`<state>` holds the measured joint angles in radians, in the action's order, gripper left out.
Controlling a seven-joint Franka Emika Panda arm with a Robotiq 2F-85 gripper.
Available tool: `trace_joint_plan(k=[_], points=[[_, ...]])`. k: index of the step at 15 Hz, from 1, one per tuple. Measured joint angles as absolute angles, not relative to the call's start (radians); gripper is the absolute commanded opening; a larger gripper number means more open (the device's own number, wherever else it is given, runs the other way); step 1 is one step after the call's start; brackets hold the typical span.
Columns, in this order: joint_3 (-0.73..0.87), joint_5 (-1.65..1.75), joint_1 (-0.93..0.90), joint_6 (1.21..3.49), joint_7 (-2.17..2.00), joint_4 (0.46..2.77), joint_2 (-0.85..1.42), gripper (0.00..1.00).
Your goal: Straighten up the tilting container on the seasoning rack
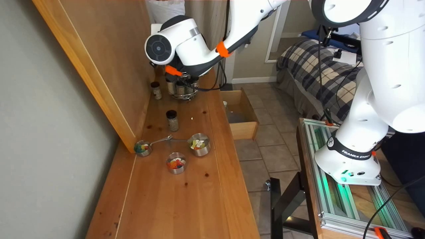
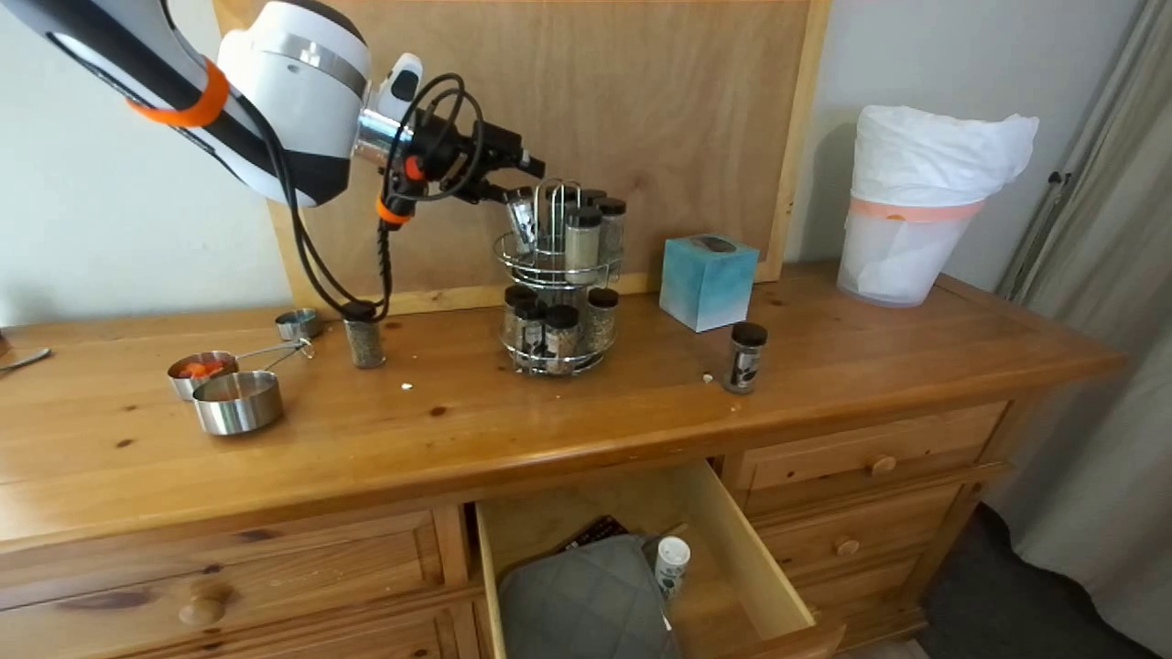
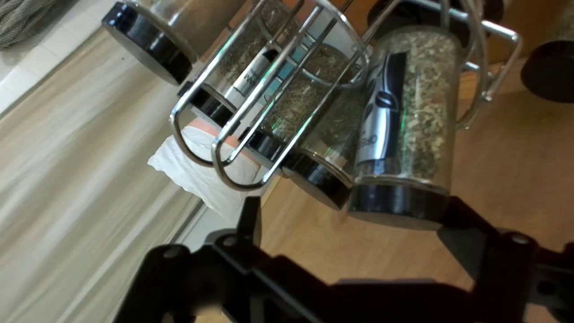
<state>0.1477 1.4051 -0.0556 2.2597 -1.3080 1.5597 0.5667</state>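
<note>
gap between rack (image 2: 549, 271) and box (image 2: 699, 288)

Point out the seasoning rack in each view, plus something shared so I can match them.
In an exterior view: seasoning rack, upper half, just left of centre, partly hidden by the arm.
In an exterior view: seasoning rack, close to centre.
Wrist view: seasoning rack, top middle, cut by the top edge.
Shared landmark: the white bag, in all three.
</note>
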Motion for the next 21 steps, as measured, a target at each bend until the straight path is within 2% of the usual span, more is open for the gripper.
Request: trace_joint_plan(k=[21], points=[[0.123, 1.397, -0.021, 2.224, -1.306, 1.559, 0.548, 1.00]])
